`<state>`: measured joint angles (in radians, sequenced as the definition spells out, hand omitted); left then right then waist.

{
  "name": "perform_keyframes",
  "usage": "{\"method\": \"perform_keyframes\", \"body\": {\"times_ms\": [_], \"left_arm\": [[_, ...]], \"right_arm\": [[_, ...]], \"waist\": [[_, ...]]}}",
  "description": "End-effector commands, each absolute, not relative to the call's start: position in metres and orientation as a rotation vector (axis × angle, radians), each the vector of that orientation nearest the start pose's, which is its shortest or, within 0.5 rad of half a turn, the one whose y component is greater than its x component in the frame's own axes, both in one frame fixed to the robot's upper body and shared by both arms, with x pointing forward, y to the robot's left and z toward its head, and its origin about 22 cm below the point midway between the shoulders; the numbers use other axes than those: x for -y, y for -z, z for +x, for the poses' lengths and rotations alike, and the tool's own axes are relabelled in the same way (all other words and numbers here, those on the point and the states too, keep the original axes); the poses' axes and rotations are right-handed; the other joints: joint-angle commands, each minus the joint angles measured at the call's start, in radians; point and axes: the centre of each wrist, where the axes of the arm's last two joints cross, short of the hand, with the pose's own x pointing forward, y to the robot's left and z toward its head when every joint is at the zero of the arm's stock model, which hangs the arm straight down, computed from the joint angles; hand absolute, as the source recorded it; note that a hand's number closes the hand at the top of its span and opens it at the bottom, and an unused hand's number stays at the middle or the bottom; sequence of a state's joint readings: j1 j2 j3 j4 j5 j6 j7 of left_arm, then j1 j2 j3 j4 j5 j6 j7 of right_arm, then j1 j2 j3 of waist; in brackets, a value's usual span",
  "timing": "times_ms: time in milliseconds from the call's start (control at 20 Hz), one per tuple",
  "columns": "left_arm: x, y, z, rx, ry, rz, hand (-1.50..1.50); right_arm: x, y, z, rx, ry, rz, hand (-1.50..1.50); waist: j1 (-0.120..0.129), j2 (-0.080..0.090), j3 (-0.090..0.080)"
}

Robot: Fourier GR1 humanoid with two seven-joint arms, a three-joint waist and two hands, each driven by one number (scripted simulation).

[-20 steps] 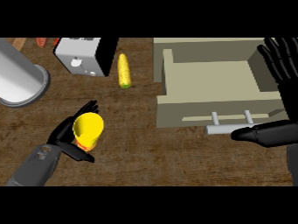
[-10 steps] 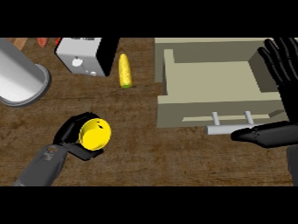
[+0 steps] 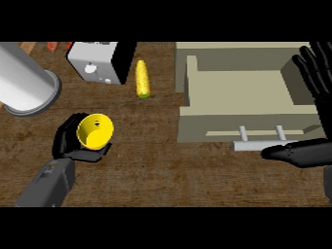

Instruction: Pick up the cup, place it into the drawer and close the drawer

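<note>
My left hand [image 3: 73, 146] is curled round a yellow cup [image 3: 95, 131] at the lower left, held above the wooden counter with its open mouth turned up toward the view. The beige drawer [image 3: 190, 97] stands open at the upper right, its inside bare, with a grey bar handle [image 3: 260, 144] on its front. My right hand [image 3: 325, 78] is open at the right edge, fingers straight over the drawer's right side and thumb lying by the handle.
A large grey cylinder [image 3: 17, 80] lies at the upper left. A white and black box appliance [image 3: 100, 61] stands at the back. A yellow corn cob [image 3: 142, 79] lies between the appliance and the drawer.
My left hand has carried the cup up and slightly left, and the cup's open mouth still shows. The right hand has stayed still.
</note>
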<state>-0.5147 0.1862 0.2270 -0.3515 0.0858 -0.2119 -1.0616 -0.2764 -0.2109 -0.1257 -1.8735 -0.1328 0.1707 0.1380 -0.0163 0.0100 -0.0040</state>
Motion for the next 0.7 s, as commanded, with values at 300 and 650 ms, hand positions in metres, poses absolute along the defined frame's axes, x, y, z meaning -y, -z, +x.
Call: {"method": "perform_keyframes", "body": {"times_ms": [300, 650], "left_arm": [[-0.234, 0.054, 0.368, 2.131, -0.076, -0.187, 1.5], [-0.182, -0.025, 0.404, 2.173, 0.044, -0.274, 1.5]], "right_arm": [[0.276, -0.148, 0.267, 1.967, -0.281, 0.038, -1.5], [0.273, -0.146, 0.262, 1.976, -0.261, -0.006, -1.5]], "waist": [[0.015, -0.013, 0.005], [0.023, -0.018, 0.005]]}}
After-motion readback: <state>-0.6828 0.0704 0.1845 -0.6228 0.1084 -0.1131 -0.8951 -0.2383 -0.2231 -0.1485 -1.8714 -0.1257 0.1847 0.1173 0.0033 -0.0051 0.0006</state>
